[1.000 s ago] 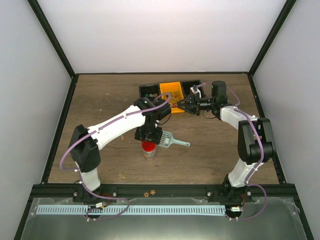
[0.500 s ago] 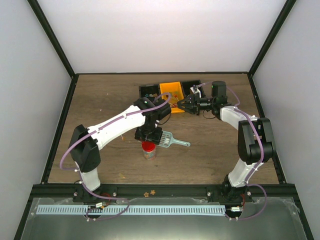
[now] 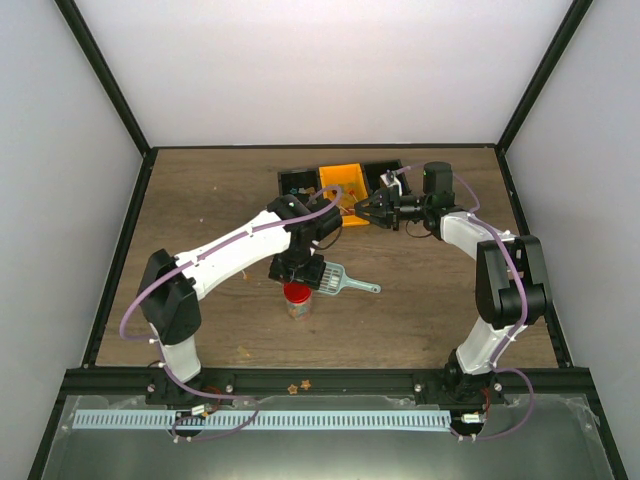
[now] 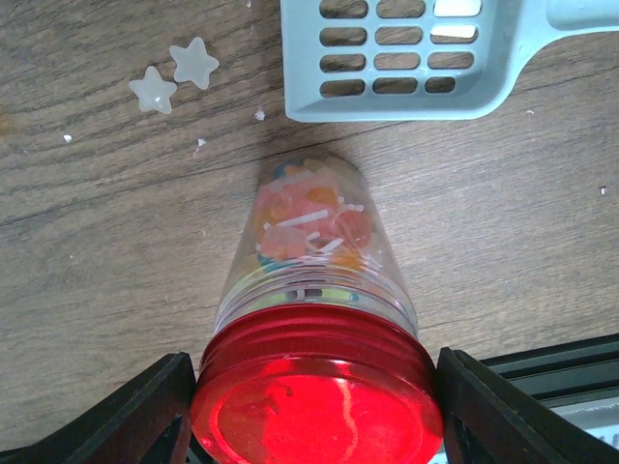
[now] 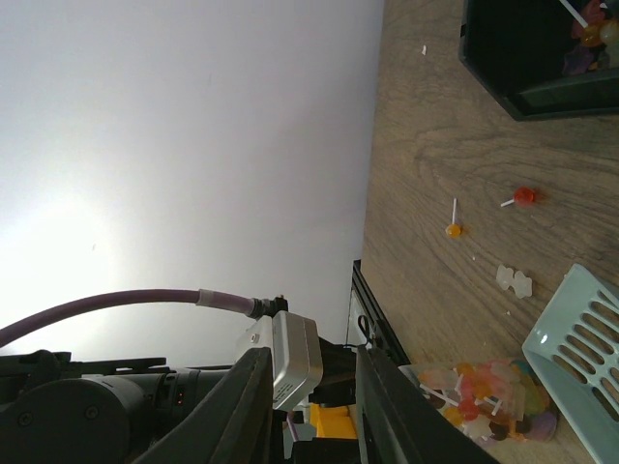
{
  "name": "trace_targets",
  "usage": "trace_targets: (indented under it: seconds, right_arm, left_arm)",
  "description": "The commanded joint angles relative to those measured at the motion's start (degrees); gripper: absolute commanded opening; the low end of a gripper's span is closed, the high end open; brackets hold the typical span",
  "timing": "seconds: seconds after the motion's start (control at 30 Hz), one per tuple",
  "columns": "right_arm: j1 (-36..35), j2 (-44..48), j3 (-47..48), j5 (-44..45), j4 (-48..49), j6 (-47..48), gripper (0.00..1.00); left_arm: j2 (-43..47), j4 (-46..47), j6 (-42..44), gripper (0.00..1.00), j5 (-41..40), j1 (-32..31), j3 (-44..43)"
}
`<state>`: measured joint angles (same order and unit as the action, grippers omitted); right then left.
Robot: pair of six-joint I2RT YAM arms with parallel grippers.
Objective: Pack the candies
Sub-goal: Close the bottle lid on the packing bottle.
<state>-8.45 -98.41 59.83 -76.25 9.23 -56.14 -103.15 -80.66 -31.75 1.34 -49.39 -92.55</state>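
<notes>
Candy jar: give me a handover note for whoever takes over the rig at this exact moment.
Left gripper: fingers opening around the red lid of the jar, which stands on the table beside the teal scoop.
Right gripper: open, empty, by the orange bin.
Done: jar holds candies, lid on, tightness unclear.
To do: stray candies on the table and in the black bin.

The left arm [image 3: 235,245] stretches forward with its wrist bent straight down, the left gripper [image 4: 314,372] opening both fingers around a red lid [image 4: 319,420], while the right arm [image 3: 470,235] folds inward, the right gripper [image 3: 362,208] held level with fingers parted.
</notes>
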Motion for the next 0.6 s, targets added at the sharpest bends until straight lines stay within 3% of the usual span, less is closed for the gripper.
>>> trace_targets:
  seconds: [0.0, 0.57]
  right_arm:
    - [-0.08, -0.02, 0.2, -0.76, 0.08, 1.09, 0.25]
    - [-0.07, -0.36, 0.28, -0.75, 0.13, 1.01, 0.25]
  left_arm:
    - [-0.3, -0.28, 0.33, 0.69, 0.04, 0.3, 0.37]
    - [-0.2, -0.28, 0.7, 0.72, 0.16, 0.28, 0.47]
